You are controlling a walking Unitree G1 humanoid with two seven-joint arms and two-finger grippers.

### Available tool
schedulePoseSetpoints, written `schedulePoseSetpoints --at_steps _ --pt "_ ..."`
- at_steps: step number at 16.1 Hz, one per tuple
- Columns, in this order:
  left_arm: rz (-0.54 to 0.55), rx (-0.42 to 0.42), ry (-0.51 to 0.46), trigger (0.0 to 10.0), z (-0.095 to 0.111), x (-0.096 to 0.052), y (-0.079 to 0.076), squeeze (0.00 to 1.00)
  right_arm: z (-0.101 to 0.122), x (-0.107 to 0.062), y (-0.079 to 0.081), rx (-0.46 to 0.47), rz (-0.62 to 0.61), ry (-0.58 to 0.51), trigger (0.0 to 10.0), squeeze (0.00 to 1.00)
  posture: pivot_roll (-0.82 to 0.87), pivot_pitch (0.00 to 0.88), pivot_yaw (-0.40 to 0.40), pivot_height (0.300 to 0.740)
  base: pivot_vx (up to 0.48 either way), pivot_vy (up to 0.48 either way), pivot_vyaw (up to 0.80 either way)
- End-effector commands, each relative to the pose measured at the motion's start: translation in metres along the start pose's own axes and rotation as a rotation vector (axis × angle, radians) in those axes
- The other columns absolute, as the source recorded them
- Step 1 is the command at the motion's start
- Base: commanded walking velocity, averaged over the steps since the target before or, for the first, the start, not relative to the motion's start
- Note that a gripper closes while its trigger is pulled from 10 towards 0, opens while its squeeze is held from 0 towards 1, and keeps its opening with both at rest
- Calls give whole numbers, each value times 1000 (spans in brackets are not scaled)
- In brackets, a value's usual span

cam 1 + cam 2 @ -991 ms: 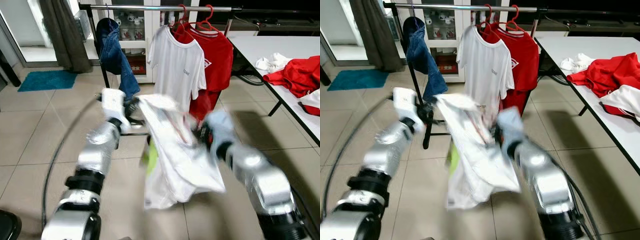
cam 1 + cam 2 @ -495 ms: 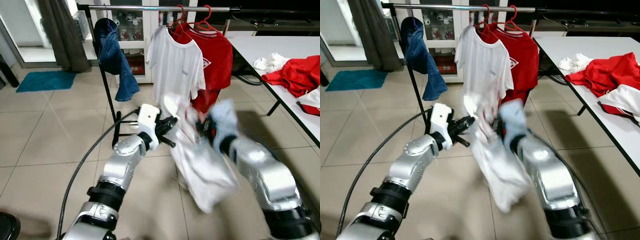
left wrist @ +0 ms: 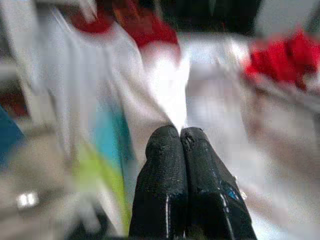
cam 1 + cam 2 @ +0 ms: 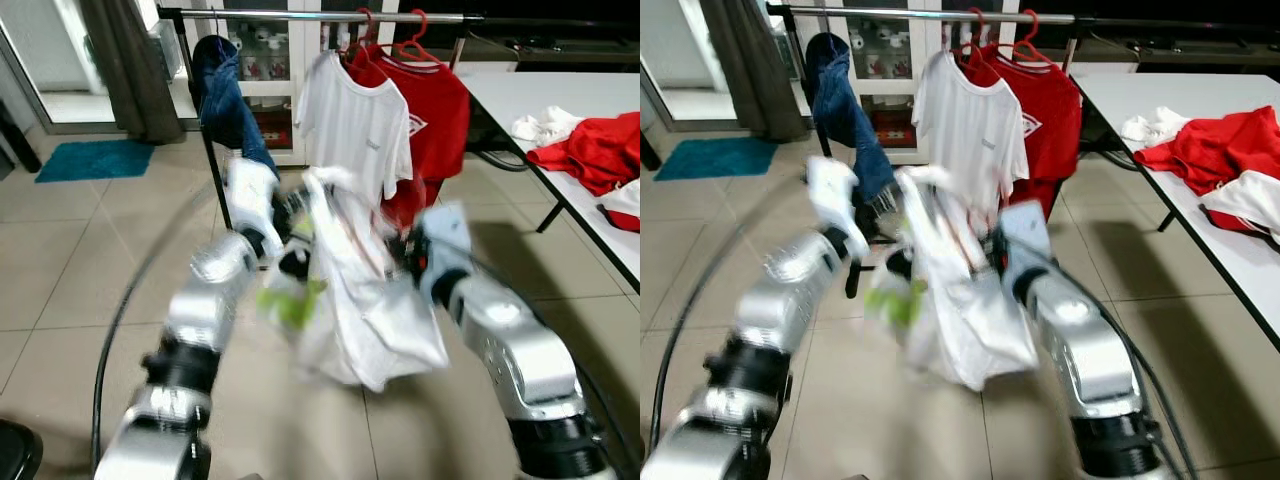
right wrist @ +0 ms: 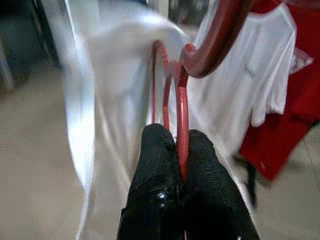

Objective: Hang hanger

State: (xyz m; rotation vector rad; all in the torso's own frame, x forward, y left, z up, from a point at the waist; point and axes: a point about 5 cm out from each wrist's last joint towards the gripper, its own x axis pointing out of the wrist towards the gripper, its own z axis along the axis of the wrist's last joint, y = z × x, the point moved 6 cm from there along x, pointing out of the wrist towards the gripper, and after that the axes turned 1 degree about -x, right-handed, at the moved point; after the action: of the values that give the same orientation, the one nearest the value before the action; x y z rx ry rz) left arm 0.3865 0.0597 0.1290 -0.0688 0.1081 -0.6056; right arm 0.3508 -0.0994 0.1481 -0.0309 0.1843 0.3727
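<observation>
A white shirt [image 4: 350,290] with a green-yellow patch hangs on a red hanger [image 5: 182,105] in mid-air, in front of the clothes rail [image 4: 320,16]. My right gripper [image 5: 178,136] is shut on the hanger's wire just below its hook; in the left eye view it [image 4: 405,255] sits at the shirt's right shoulder. My left gripper [image 3: 179,131] has its fingers pressed together at the shirt's left shoulder [image 4: 290,218]. Whether cloth is pinched between them I cannot tell. Both arms are motion-blurred.
On the rail hang jeans [image 4: 225,100], a white T-shirt [image 4: 350,125] and a red shirt [image 4: 440,110] on red hangers. The rack's black post [image 4: 205,130] stands just behind my left arm. A white table [image 4: 540,100] with red and white clothes [image 4: 590,150] is at the right. Tiled floor lies below.
My left arm has swung back to the left and up, and the shirt is spread wider between the grippers again. The right gripper keeps its hold on the hanger.
</observation>
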Motion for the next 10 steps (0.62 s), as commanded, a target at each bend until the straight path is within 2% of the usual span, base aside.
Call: schedulePoseSetpoints --at_steps 1,2,4,5,7,8,9,10 --pt "-40 21 50 0 -10 2 -12 0 15 -3 -8 13 -28 -62 10000 0 -157 0 6 740 0 0 0" --pt "-47 -3 88 0 -25 1 -21 0 3 -4 -4 -22 -4 -10 10000 0 -152 2 -12 740 0 0 0" --pt "-44 0 72 0 -19 1 -20 0 11 -5 -6 -7 -16 -59 10000 0 -149 4 -16 740 0 0 0" --pt "-36 7 42 0 -7 1 -15 0 12 -3 -7 0 -17 -58 10000 0 -150 3 -16 740 0 0 0" --pt "-15 2 -4 0 11 1 -8 0 -16 -2 -5 -85 18 81 10000 0 -153 3 -14 740 0 0 0" --pt "14 1 -61 0 29 0 -2 0 -39 -7 -10 -140 9 169 10000 0 -150 4 -16 740 0 0 0" --pt "69 24 -128 0 47 -3 10 0 -45 -10 -12 -115 0 181 10000 0 -154 7 -18 740 0 0 0" --pt "138 65 -161 0 57 -7 24 0 -41 -11 -12 -97 6 159 10000 0 -155 7 -18 740 0 0 0"
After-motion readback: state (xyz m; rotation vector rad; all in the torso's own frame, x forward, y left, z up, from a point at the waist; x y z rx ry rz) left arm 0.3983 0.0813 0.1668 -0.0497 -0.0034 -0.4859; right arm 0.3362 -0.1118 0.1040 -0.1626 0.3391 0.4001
